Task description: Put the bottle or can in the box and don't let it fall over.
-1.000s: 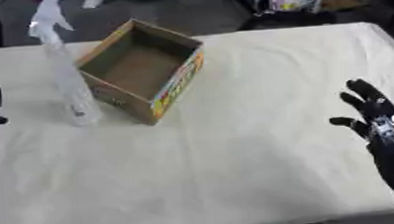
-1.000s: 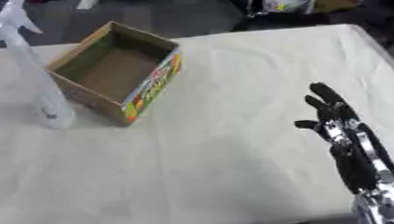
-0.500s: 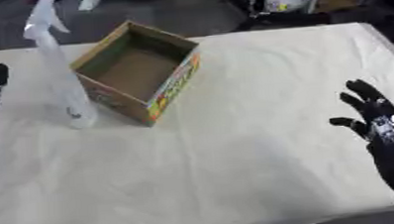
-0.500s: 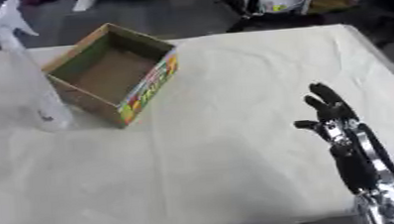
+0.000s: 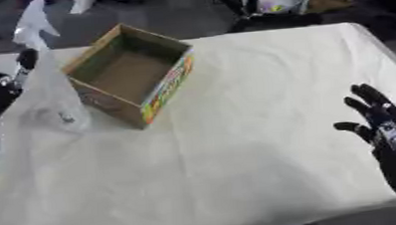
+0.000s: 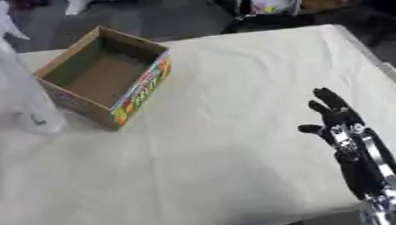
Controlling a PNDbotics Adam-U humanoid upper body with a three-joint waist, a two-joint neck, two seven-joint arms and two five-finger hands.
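A clear spray bottle (image 5: pixel 53 89) with a white trigger top stands upright on the cream tablecloth, just left of an open cardboard box (image 5: pixel 129 73) with a colourful printed side. The box holds nothing. My left hand (image 5: pixel 4 88) is at the far left, close beside the bottle, fingers straight and raised, apart from it. At the lower right my right hand (image 5: pixel 379 124) rests open with fingers up, far from both bottle and box.
The cream-covered table (image 5: pixel 261 90) spreads wide between the box and my right hand. Dark chair legs and bags (image 5: pixel 273 4) stand beyond the far edge. The table's right edge (image 5: pixel 389 51) runs close to my right arm.
My left hand has risen and moved in towards the bottle. The camera has shifted slightly, so the whole scene sits a bit differently. Bottle, box and right hand stay put.
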